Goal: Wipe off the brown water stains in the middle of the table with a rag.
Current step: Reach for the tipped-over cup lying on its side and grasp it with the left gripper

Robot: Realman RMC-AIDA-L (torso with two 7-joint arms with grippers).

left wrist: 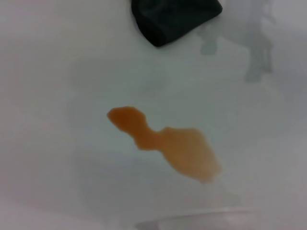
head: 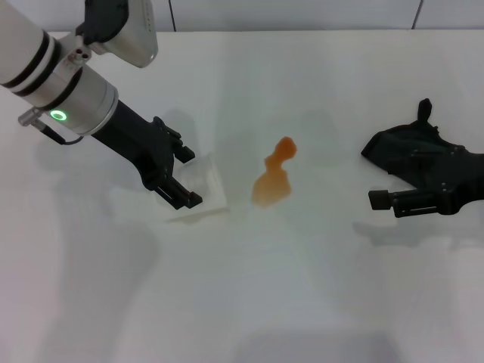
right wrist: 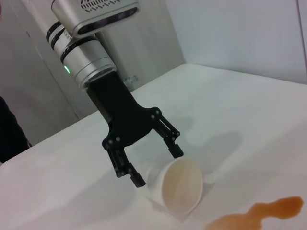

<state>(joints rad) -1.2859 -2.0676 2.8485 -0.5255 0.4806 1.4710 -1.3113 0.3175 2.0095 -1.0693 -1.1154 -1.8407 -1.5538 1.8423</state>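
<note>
On the plain white tabletop, the orange-brown liquid blotch lies mid-surface, long axis near-to-far, narrow lobe pointing away. Left pincer straddles a tipped whitish cup, spread wide. Right pincer rests beside the lumpy black cloth rag; it is spread wide.

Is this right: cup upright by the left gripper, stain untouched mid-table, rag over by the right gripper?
Not quite. The cup lies on its side, mouth open sideways, between the open left gripper's fingers; the right wrist view shows it. The stain and rag by the right gripper are as stated.
</note>
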